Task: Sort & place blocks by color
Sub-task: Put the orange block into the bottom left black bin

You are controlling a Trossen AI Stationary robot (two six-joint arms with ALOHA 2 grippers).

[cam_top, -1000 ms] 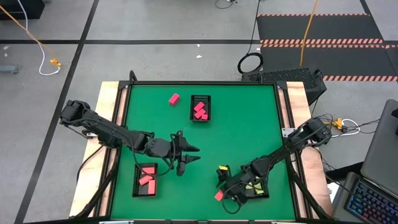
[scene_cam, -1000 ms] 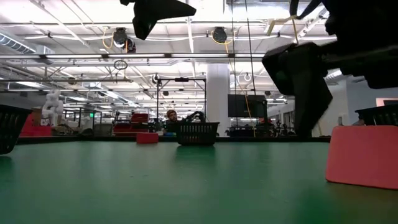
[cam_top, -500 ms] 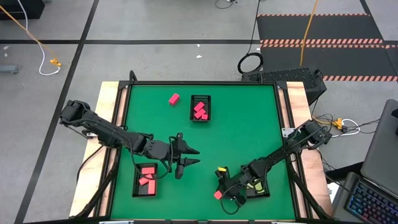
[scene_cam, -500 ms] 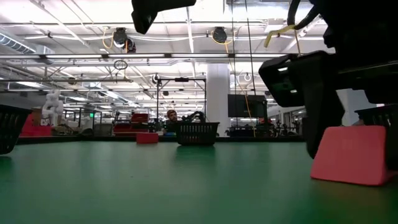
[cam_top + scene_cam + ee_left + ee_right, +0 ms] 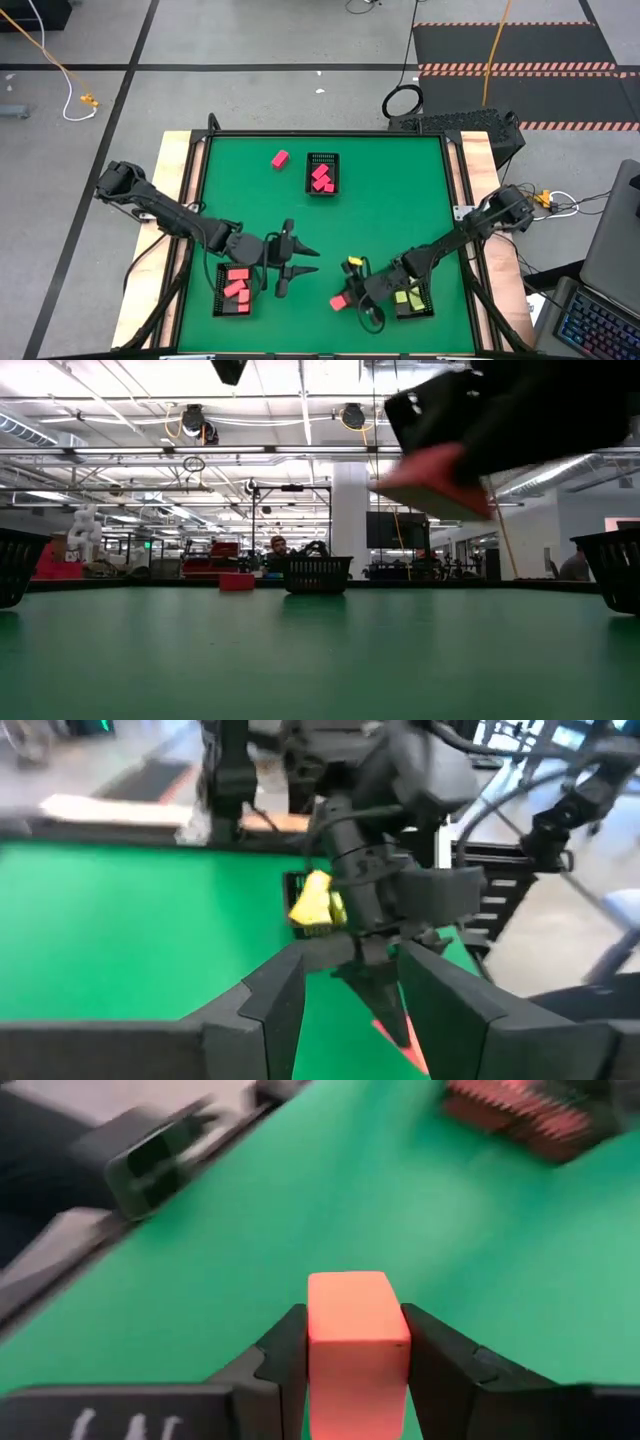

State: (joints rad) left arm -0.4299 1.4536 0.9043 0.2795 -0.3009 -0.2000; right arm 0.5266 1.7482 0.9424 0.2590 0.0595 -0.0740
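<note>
A: Starting at our left, where do we stand?

B: Our left tray (image 5: pixel 235 290) lies at the near-left of the tabletop (image 5: pixel 400 190) and holds several coral-red blocks (image 5: pixel 236 285). Just beside it our left pincer (image 5: pixel 297 269) hovers with its fingers about half open and nothing between them. We judge that it waits there to take a block from our right pincer, its camera aimed across at the other arm.

A: And in the middle?

B: A loose pink block (image 5: pixel 279 158) lies near the far edge, unsorted. Just right of it the far tray (image 5: pixel 321 173) holds the magenta-pink blocks (image 5: pixel 320 178). So each tray appears to be kept for one colour.

A: Then the right side?

B: Our right pincer (image 5: pixel 342 299) is closed on a coral-red block (image 5: pixel 356 1340), one finger on each long side. The low view shows the block (image 5: pixel 435 480) lifted clear of the tabletop. Behind the arm the right tray (image 5: pixel 410 298) holds yellow-green blocks (image 5: pixel 405 298), and the yellow piece that shows near the pincer is a part of the pincer itself, not a block.

A: Why carry red away from that tray?

B: Its colour matches the left tray, so we judge it belongs there. The carry would pass close to our left pincer, which is to take the block over.
</note>
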